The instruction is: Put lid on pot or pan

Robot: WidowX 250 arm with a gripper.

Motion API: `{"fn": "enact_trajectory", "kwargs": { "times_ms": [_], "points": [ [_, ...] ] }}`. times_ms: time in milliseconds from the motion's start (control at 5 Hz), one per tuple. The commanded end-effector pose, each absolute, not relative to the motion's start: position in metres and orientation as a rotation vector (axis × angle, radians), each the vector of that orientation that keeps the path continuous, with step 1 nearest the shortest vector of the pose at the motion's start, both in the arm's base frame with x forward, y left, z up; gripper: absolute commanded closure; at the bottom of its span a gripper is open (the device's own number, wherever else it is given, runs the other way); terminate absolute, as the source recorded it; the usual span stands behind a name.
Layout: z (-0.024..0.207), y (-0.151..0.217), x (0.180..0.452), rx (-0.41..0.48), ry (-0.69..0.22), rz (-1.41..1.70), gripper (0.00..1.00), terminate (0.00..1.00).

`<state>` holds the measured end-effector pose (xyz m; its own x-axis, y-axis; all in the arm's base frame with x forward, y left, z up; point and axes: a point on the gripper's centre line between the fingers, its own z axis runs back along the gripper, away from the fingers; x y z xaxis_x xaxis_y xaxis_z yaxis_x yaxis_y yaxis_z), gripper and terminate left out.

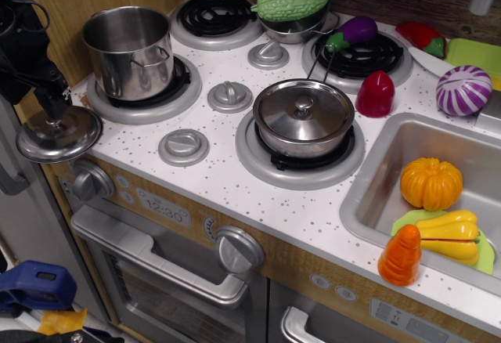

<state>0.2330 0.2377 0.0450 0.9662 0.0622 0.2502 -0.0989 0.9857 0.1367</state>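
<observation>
The tall steel pot (131, 59) stands open on the left burner, its loop handle facing the front. The round shiny lid (72, 141) hangs off the left edge of the stove top, in front of the pot and lower than its rim, roughly level. My black gripper (53, 120) comes down from the upper left and is shut on the lid's central knob, which hides the knob. The low wide pan (304, 120) on the front middle burner carries its own steel lid with a knob.
A green gourd (290, 2) lies in a steel bowl at the back, with an eggplant (356, 30) on the right back burner. A red piece (376, 92) and a purple striped vegetable (463, 90) lie near the sink (374, 172), which holds toy vegetables. Grey knobs (183, 146) stud the stove top.
</observation>
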Motion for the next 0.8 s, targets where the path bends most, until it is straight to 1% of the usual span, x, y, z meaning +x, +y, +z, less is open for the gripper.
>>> {"fn": "enact_trajectory", "kwargs": {
  "times_ms": [0, 200, 600],
  "points": [
    [0.045, 0.238, 0.233, 0.149, -0.248, 0.082, 0.00, 0.00],
    [0.048, 0.235, 0.238, 0.144, -0.255, 0.071, 0.00, 0.00],
    [0.038, 0.238, 0.239, 0.131, -0.283, 0.066, 0.00, 0.00]
  ]
}}
